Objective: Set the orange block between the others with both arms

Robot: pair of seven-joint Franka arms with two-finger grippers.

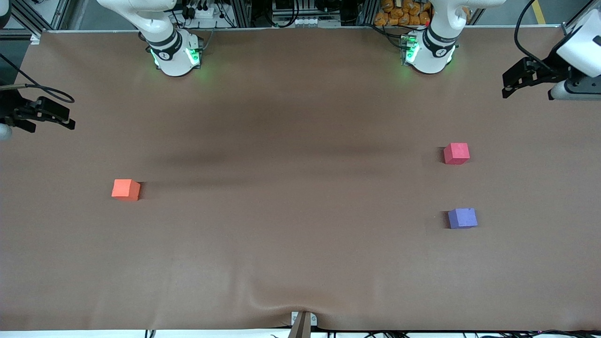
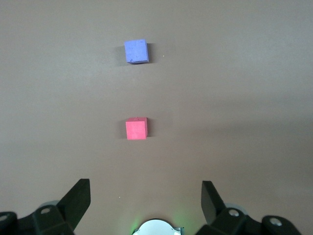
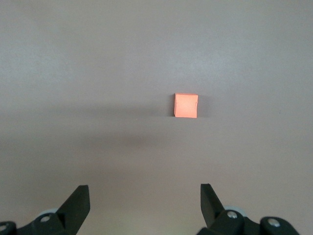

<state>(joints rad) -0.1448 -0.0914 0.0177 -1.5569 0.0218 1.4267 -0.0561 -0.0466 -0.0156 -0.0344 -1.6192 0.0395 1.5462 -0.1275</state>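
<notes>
The orange block point(image 1: 126, 189) point(image 3: 186, 105) lies alone on the brown table toward the right arm's end. The two others sit toward the left arm's end: a pinkish-red cube point(image 1: 456, 153) point(image 2: 136, 129) and, nearer the front camera, a purple-blue cube point(image 1: 462, 218) point(image 2: 136, 51), with a bare gap between them. My right gripper point(image 1: 51, 124) point(image 3: 145, 188) hangs open and holds nothing, up over the table's edge at its own end. My left gripper point(image 1: 506, 87) point(image 2: 145, 185) is also open and holds nothing, raised over its end of the table.
Both arm bases point(image 1: 176, 54) point(image 1: 428, 52) stand with green lights along the table's back edge. The brown cover point(image 1: 300, 188) is wrinkled near a small bracket point(image 1: 303, 321) at the front edge. Cables and racks line the back.
</notes>
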